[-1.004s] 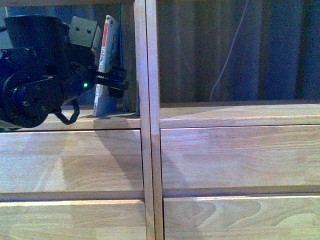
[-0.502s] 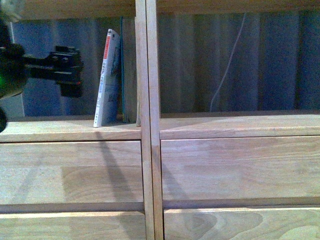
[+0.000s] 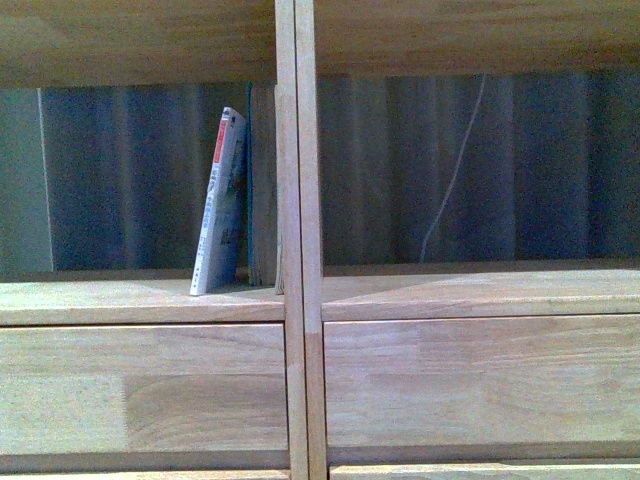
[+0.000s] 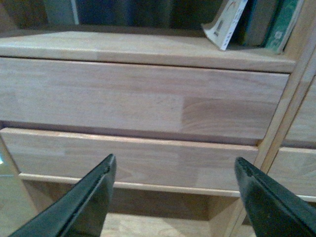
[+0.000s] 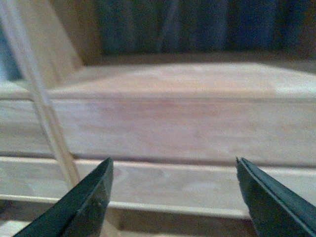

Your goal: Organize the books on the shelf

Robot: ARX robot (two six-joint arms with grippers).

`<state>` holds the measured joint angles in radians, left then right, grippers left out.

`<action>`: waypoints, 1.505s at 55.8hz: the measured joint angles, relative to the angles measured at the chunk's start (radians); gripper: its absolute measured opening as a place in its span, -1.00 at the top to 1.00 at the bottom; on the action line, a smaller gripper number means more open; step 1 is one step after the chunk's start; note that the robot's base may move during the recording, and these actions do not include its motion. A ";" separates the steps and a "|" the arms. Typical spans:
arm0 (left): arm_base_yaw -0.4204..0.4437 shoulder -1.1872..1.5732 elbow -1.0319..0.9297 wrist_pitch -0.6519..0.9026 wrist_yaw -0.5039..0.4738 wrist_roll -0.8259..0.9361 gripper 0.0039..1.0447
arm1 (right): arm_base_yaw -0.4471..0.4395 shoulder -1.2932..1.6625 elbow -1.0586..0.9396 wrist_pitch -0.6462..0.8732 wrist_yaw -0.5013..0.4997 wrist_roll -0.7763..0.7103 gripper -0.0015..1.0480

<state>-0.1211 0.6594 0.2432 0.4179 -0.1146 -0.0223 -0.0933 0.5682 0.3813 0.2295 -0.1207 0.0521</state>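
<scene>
Your left arm has left the front view since half a second ago. The paperback point(image 3: 220, 203) leans toward the shelf point(image 3: 296, 300) divider (teal book point(image 3: 249, 180) between). Only wrist views show the left gripper point(image 4: 173, 197) and right gripper point(image 5: 173, 197), both spread wide, empty.

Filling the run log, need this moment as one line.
left gripper: open, empty | right gripper: open, empty | white paperback: leaning in left compartment | teal-edged book: upright by divider
</scene>
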 joint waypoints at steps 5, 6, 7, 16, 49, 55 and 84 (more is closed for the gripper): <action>0.016 -0.049 -0.049 -0.002 0.018 0.007 0.04 | 0.078 -0.051 -0.074 -0.023 0.106 -0.026 -0.06; 0.019 -0.057 -0.055 -0.004 0.023 0.008 0.11 | 0.084 -0.058 -0.086 -0.021 0.106 -0.028 0.01; 0.023 -0.062 -0.059 -0.005 0.026 0.008 0.14 | 0.085 -0.062 -0.092 -0.020 0.106 -0.029 0.04; 0.114 -0.127 -0.108 -0.021 0.104 0.011 0.65 | 0.090 -0.119 -0.166 -0.005 0.117 -0.042 0.53; 0.117 -0.344 -0.199 -0.146 0.114 0.014 0.95 | 0.090 -0.299 -0.313 -0.031 0.117 -0.047 0.94; 0.117 -0.379 -0.232 -0.139 0.114 0.015 0.95 | 0.090 -0.328 -0.327 -0.046 0.117 -0.047 0.94; 0.117 -0.649 -0.231 -0.414 0.113 0.018 0.95 | 0.090 -0.563 -0.367 -0.228 0.118 -0.047 0.94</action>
<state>-0.0044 0.0109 0.0120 0.0040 -0.0013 -0.0044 -0.0029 0.0051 0.0143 0.0013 -0.0029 0.0048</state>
